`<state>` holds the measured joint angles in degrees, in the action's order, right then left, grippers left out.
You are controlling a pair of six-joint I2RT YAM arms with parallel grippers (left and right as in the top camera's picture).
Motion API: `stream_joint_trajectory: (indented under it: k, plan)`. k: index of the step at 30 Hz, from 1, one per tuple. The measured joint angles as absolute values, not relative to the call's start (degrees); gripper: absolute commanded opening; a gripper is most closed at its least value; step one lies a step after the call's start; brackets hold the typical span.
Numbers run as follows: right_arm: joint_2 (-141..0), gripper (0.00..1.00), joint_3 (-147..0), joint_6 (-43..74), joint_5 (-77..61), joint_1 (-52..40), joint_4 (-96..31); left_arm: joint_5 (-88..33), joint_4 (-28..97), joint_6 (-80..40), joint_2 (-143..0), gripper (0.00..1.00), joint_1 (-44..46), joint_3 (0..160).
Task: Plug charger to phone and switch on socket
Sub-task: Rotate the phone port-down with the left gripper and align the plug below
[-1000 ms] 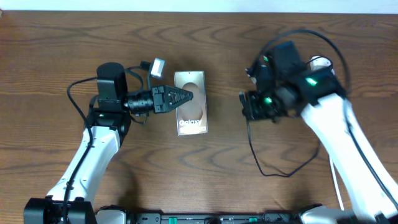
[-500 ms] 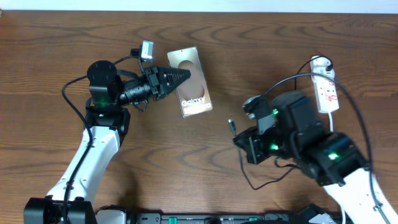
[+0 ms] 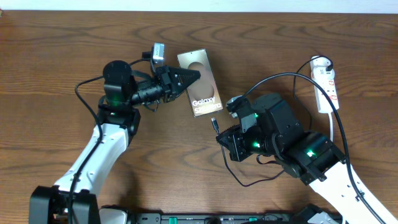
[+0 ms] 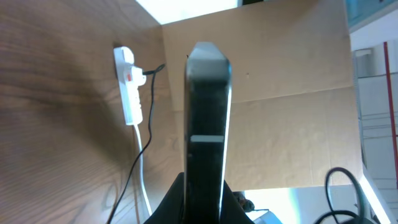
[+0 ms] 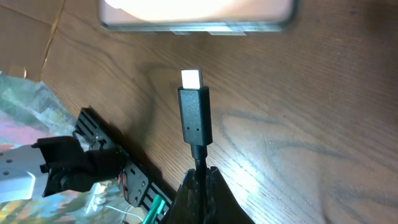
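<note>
The phone (image 3: 210, 94), a rose-gold slab with "Galaxy" lettering, lies tilted at the table's middle. My left gripper (image 3: 190, 78) is shut on its left long edge. In the left wrist view the phone (image 4: 208, 124) stands edge-on between the jaws of the left gripper (image 4: 205, 202). My right gripper (image 3: 222, 133) is shut on the charger (image 3: 215, 124) just behind its connector. The connector (image 5: 195, 115) points at the phone's lower edge (image 5: 199, 17) with a short gap between them; the right gripper (image 5: 202, 186) sits below it. The black cable loops to a plug in the white socket (image 3: 326, 86).
The socket's white cord (image 3: 336, 163) runs down the right side under my right arm. The charger's slack loops on the table (image 3: 250, 182) in front of the right gripper. A cardboard wall (image 4: 286, 62) stands at the table's right side. The base rail (image 3: 217, 218) lines the near edge.
The left gripper has carried the phone forward and turned it. The right gripper has moved back and left, bringing the connector close to the phone's lower end.
</note>
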<state>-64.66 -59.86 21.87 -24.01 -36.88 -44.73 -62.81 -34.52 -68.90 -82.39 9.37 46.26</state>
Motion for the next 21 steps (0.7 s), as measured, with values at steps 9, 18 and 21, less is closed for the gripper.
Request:
stream_joint_trajectory:
  k: [9,18,21]
  plan:
    - [-64.66,0.01,-59.86,22.04,-24.01,-36.88,-44.64,-62.81,-34.5,-68.75,-83.7,0.08,9.43,46.26]
    - [-64.69,0.01,-59.86,25.76,-24.01,-36.88,-43.77,-62.81,-34.5,-69.23,-83.7,0.07,9.43,46.26]
    - [-64.75,0.01,-59.86,27.2,-24.01,-36.88,-42.76,-62.78,-34.52,-69.95,-83.7,0.07,9.43,46.26]
